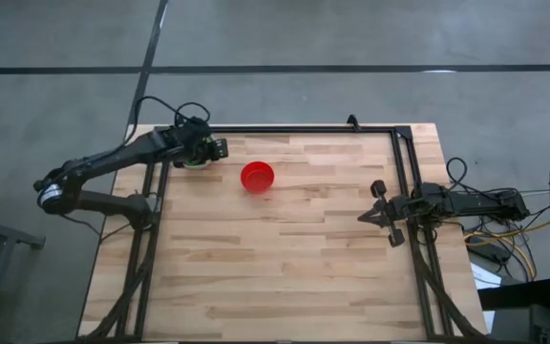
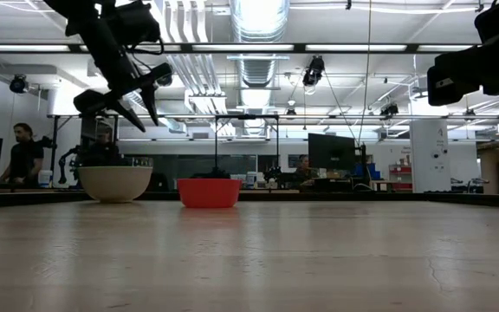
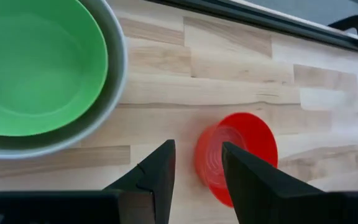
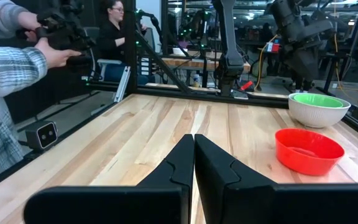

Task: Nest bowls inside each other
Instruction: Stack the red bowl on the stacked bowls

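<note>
Currently hovering above the stack at upper left of the high view: left gripper (image 1: 220,148), fingers parted and holding nothing — a clear gap between them in the left wrist view, through which the table shows. Raised clear of the rim in the low view, upper left of that frame, so likely just free of the stack and set for the next pick.

Stack itself: grey-white round plastic bowl (image 3: 114,81) standing upright on the pale wooden tabletop (image 1: 285,258), near the table's top-left corner beside the black frame rail (image 1: 304,129). Nested inside it, a bright green round plastic bowl (image 3: 39,62), rim sitting just within the grey-white rim. Only one green surface visible; whether more green bowls lie beneath cannot be told.

Still outside the stack: red round plastic bowl (image 1: 257,177), upright, alone on the wood, near the stack toward the centre of the high view but apart from it. Probably the last to go in — close enough for the left arm to reach.

Right gripper (image 1: 382,216) parked at the right edge of the high view over the side rail, well apart from all bowls; fingers pressed together in the right wrist view, empty. Waiting, by the look of it.

Beyond the table: a person's sleeve (image 4: 8,68) at upper left of the right wrist view, hands on a dark device.
</note>
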